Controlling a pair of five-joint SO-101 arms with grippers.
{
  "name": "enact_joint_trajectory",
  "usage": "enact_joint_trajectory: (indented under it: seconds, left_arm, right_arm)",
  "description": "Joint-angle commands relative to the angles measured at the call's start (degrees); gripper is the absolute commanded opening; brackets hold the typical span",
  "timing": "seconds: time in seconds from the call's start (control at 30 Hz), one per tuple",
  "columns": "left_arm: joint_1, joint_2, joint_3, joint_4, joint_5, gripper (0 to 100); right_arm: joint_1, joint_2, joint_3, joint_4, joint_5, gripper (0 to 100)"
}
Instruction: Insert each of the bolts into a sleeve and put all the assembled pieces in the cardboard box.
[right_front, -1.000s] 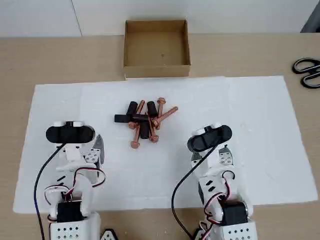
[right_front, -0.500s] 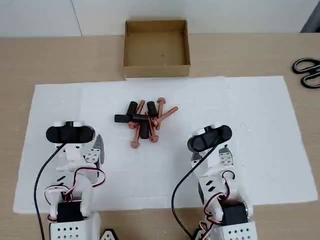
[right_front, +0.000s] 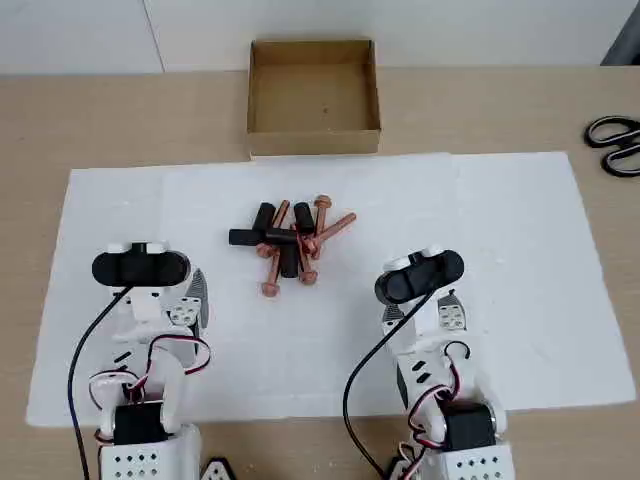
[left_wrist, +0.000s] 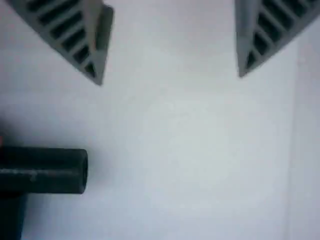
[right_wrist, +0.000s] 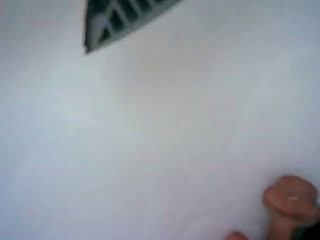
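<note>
Several copper bolts and black sleeves lie in a loose pile (right_front: 290, 243) in the middle of the white sheet. The cardboard box (right_front: 252, 95) stands open beyond the pile, with nothing inside. My left gripper (left_wrist: 170, 75) is open over bare sheet at the near left of the pile. The end of one black sleeve (left_wrist: 42, 170) lies just ahead of it. My right arm (right_front: 420, 275) sits at the near right of the pile. One of its fingers (right_wrist: 125, 20) shows with nothing against it, and a bolt head (right_wrist: 291, 197) lies a little way off.
The white sheet (right_front: 520, 260) covers most of the wooden table. A pair of scissors (right_front: 615, 143) lies at the far right edge, off the sheet. Bare sheet stretches to either side of the pile.
</note>
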Motion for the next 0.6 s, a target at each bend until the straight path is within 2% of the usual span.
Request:
enact_joint_trajectory:
  seconds: [0.0, 0.17, 0.37, 0.57]
  left_arm:
    - [0.09, -0.97, -0.22, -0.44, -0.26, 17]
    - [-1.58, -0.88, -1.19, 0.62, -0.18, 17]
    - [-7.21, -0.70, -5.49, 4.48, -0.18, 17]
    - [-7.21, -0.70, -5.67, 7.38, -0.18, 17]
  right_arm:
    - [0.40, -0.66, 0.44, -0.13, 0.35, 22.1]
    - [1.10, -0.66, -2.37, 0.22, 0.44, 22.1]
    - [6.55, -0.40, -12.13, -0.13, 0.62, 22.1]
    - [6.55, 0.13, -20.13, -0.22, 6.51, 22.1]
